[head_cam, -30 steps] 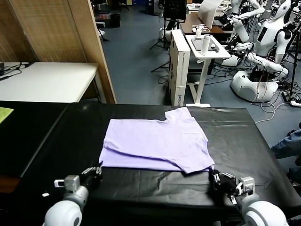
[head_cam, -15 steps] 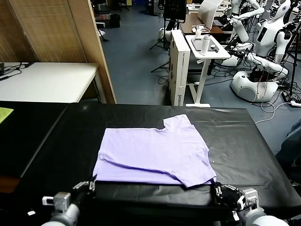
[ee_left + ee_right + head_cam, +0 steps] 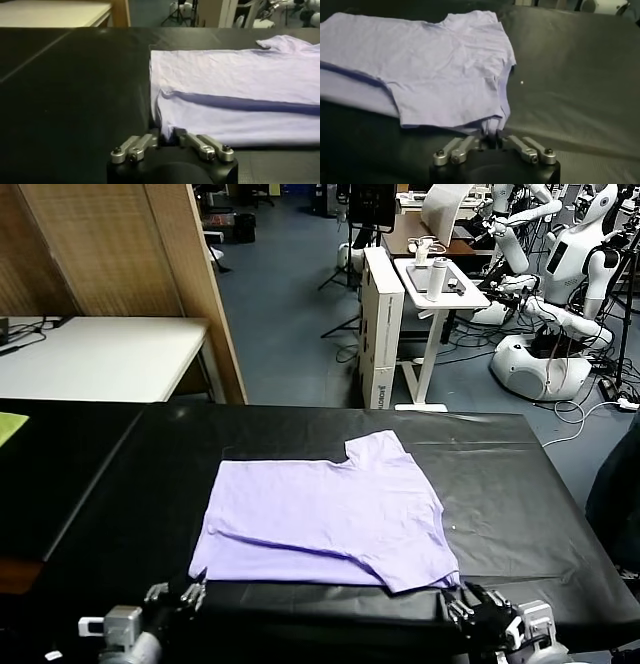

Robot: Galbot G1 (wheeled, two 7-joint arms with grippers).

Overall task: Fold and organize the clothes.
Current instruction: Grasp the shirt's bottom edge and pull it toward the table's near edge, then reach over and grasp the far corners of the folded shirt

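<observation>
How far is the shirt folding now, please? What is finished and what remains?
Done: the lavender T-shirt lies on the black table, folded over once along its width. In hand: the left tool and right tool sit at its two near corners. Left: probably more folds, since it is wide and one sleeve sticks out.

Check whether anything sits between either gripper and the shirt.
Nothing visible does. The left gripper and right gripper sit at the shirt's near corners, with only bare black table around.
</observation>
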